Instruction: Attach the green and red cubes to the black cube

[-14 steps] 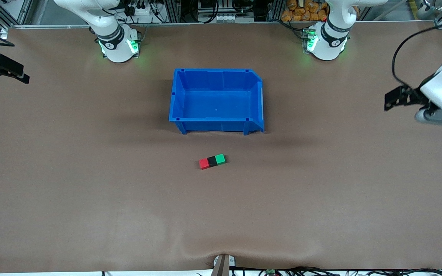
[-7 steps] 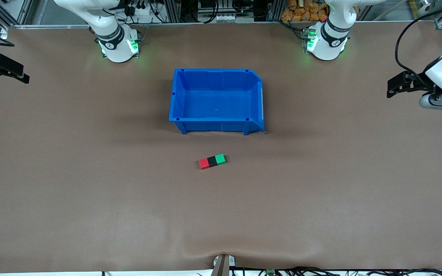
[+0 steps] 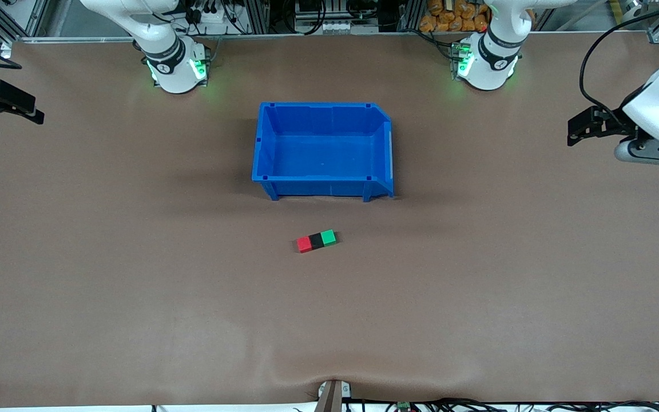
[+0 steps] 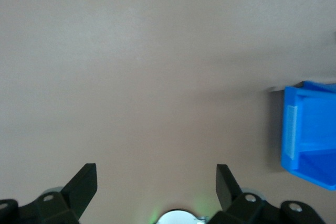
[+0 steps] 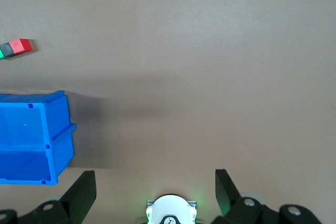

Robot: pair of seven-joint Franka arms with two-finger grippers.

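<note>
Red cube (image 3: 304, 245), black cube (image 3: 316, 241) and green cube (image 3: 328, 237) sit joined in a row. Both the left gripper (image 4: 156, 182) and the right gripper (image 5: 155, 184) hang spread wide, holding nothing. Nothing looks left to do.

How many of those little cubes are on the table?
3, touching in one row, nearer the front camera than the blue plastic bin: small red cube, matte black cube in the middle, bright green cube. None seems hidden.

Red cube (image 3: 304, 245), black cube (image 3: 317, 241), green cube (image 3: 328, 237): three small equal cubes, joined face to face in one straight row on table, black in middle. Row slightly slanted; red end toward right arm's end, green end toward left arm's. Nearer front camera than bin.
</note>
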